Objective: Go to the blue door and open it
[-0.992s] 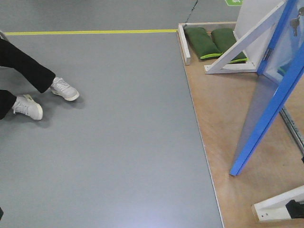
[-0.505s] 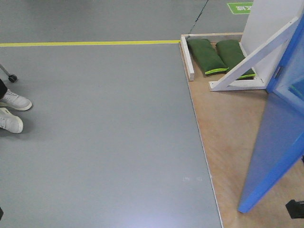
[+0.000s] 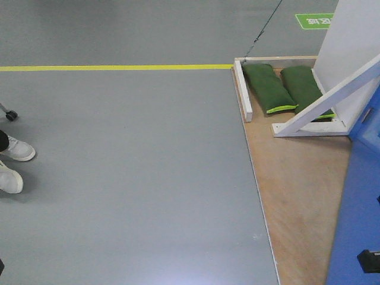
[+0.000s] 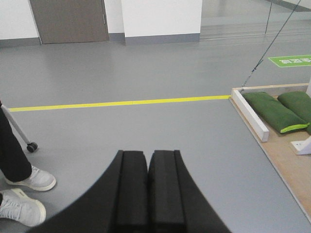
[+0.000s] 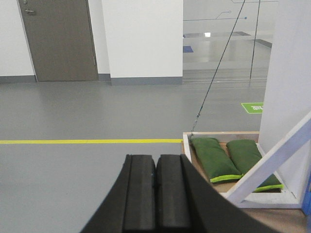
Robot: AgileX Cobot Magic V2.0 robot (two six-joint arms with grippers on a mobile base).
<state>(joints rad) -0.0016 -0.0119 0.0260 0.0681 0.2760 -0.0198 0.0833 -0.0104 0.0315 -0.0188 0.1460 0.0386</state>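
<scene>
Pressing pad to pad with nothing between them, the left fingers [image 4: 131, 189] and right fingers [image 5: 140, 194] both hang over grey floor [image 3: 136, 178]. Ahead to the right, green sandbags [image 3: 270, 89] and a white brace [image 3: 332, 101] sit on a plywood platform [image 3: 297, 196]; the blue door [image 3: 359, 208] fills the front view's lower right corner.

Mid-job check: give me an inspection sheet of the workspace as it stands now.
Surface: smooth grey floor with yellow tape line; pale plywood platform on the right.
Job's things: glossy blue door panel at the right edge, over the platform; handle out of view.
Clutter: two green sandbags beside the white slanted wooden brace.
Hands: left hand and right hand both shut, empty.
Cables: thin black cable running away from the platform corner.
Surroundings: person's white shoes and a caster wheel at left.
</scene>
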